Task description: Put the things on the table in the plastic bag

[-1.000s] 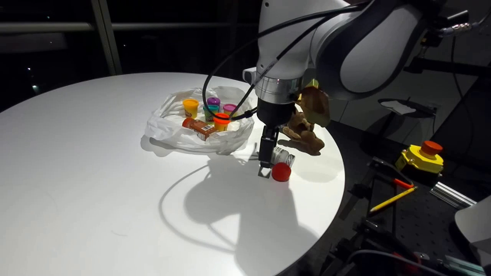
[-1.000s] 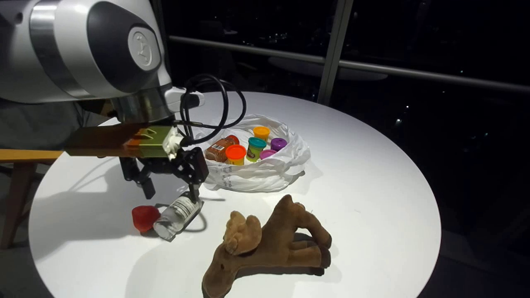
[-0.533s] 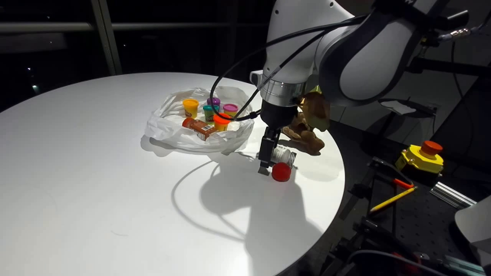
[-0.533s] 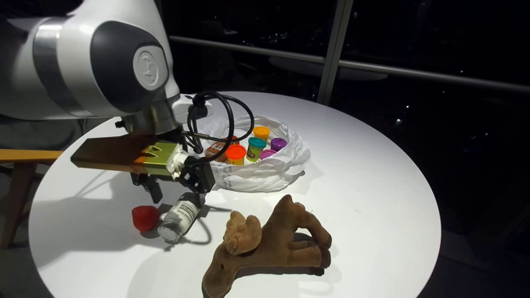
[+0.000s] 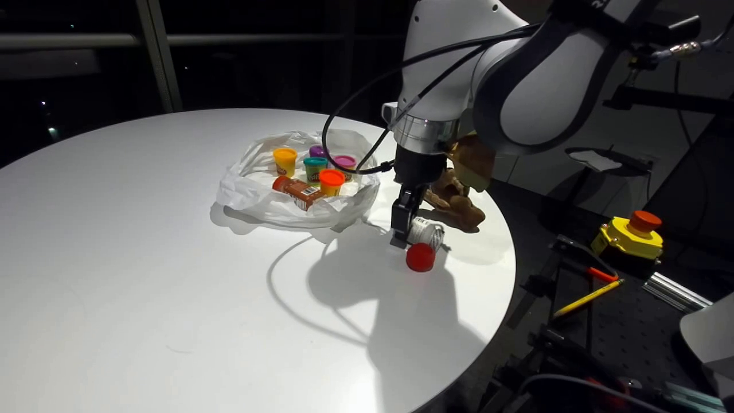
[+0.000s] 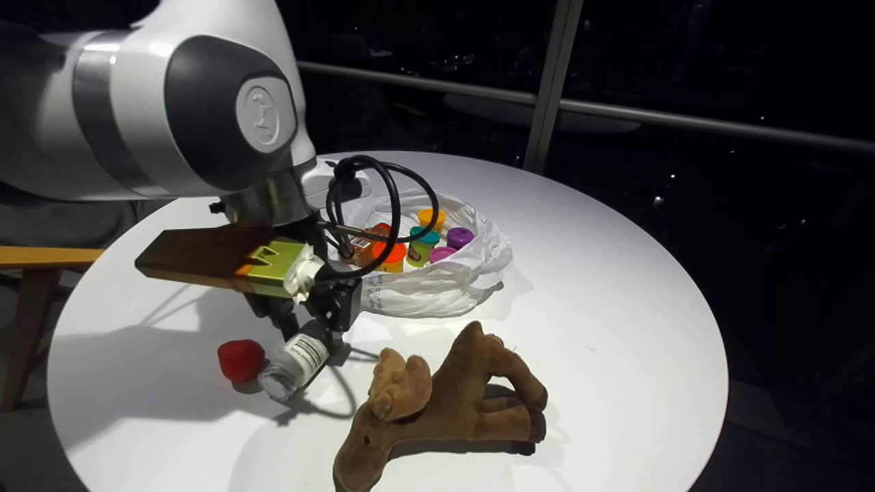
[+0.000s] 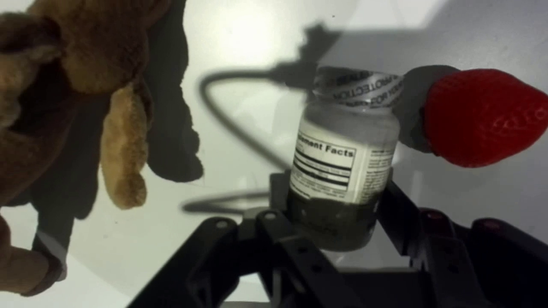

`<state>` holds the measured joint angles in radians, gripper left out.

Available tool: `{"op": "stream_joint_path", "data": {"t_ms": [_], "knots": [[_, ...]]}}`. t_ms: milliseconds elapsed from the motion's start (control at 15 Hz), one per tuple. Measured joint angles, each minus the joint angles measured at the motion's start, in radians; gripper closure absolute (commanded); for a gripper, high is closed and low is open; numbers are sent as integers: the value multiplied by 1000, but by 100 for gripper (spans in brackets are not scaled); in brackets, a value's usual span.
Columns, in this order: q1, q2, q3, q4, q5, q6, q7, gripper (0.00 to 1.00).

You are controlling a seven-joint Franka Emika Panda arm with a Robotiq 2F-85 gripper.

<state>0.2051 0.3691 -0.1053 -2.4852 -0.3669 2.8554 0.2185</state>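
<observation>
Wrist view: the gripper (image 7: 336, 192) clamps the labelled bottle (image 7: 342, 160) from both sides, beside the red strawberry (image 7: 483, 117). In both exterior views, the arm (image 6: 205, 116) reaches over the table (image 6: 615, 342), gripper pointing downward.

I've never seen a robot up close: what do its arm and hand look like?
The arm is white and rounded, with a dark grey cover, a pale badge and black cables looping outside. Below a silvery collar, the hand is black, angular and two-fingered. An olive-and-brown box sits beside it.
</observation>
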Motion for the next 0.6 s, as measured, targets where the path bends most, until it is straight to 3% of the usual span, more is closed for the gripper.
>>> {"op": "stream_joint_path", "data": {"t_ms": [267, 600], "knots": [[37, -35, -22, -4, -1, -44, 50, 72], [88, -171, 11, 86, -5, -294, 121, 72]]}}
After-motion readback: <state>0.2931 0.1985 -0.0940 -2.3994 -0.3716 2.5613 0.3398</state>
